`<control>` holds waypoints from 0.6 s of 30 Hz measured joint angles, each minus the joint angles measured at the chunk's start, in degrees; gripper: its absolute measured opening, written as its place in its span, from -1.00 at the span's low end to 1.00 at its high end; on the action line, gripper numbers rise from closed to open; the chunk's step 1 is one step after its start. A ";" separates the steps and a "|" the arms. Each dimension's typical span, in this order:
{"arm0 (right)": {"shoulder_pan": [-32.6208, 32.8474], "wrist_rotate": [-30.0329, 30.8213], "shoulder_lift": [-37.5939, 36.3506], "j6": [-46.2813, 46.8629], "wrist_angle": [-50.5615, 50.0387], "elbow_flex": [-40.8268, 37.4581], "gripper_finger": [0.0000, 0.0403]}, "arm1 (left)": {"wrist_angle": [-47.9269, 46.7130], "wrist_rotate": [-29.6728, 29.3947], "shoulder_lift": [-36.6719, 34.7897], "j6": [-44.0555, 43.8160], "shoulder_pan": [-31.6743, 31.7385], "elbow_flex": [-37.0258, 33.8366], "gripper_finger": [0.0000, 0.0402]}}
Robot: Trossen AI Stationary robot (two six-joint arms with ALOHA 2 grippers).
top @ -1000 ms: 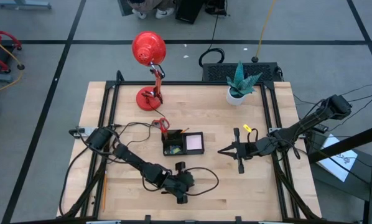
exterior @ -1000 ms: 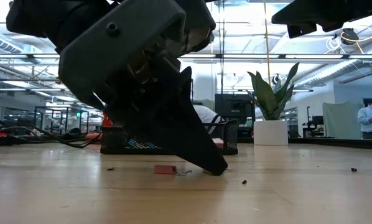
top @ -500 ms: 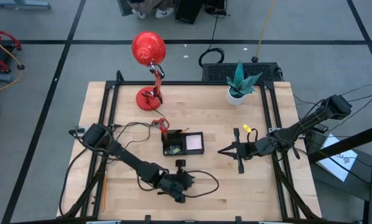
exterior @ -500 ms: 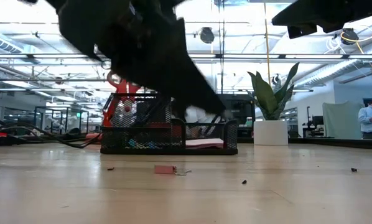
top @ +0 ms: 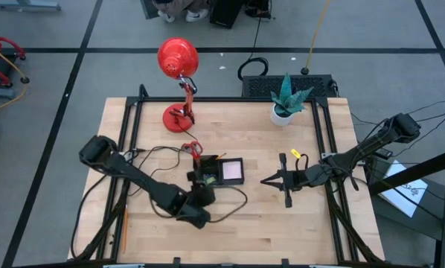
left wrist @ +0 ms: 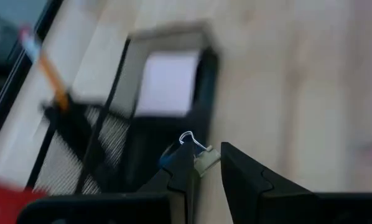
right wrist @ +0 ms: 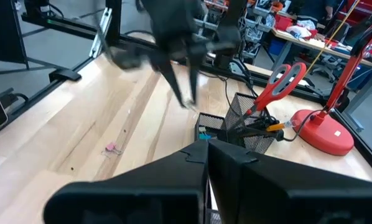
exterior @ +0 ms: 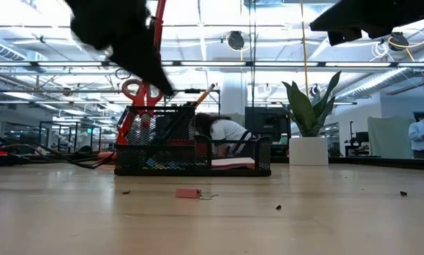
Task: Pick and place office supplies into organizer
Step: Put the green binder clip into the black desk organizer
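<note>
The organizer (top: 221, 172), a black mesh tray, stands at the table's middle. It holds red-handled scissors (exterior: 132, 91), an orange pencil (left wrist: 51, 73) and a pale sticky-note pad (left wrist: 168, 82). My left gripper (top: 202, 190) hangs just on the near side of the organizer, above the table, shut on a small clip (left wrist: 202, 159). In the low view it shows as a dark blur (exterior: 127, 42) above the organizer (exterior: 192, 154). My right gripper (top: 269, 180) waits shut, to the right of the organizer. My left gripper pinches the small clip's pale body (left wrist: 204, 162) between its two fingertips. The clip's wire loop (left wrist: 187, 138) sticks out past the fingers (left wrist: 242, 171). The fingers slant down toward the organizer's near wall. The clip is lifted clear of the table.
A small pink piece (exterior: 188, 192) lies on the bare wood on the near side of the organizer. A red desk lamp (top: 178, 63) and a potted plant (top: 286, 103) stand at the far edge. A dark cable (top: 236, 199) loops beside my left gripper.
My left gripper has risen off the table and moved toward the far edge, up to the organizer's near side. It has tipped from steeply down to a shallower slant and has stayed shut on the clip.
</note>
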 joint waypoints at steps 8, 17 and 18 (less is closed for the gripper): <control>0.00 -0.02 0.00 0.68 0.12 0.00 -0.98 | -3.03 3.91 3.80 -2.03 3.56 -0.09 -0.68; 0.00 -0.02 0.00 0.66 -0.03 0.00 -0.98 | -2.90 4.26 6.94 -3.55 5.74 -0.04 -0.68; 0.02 -0.01 0.00 0.63 -0.12 0.00 -0.98 | -2.90 4.00 7.00 -3.70 5.78 -0.02 -0.68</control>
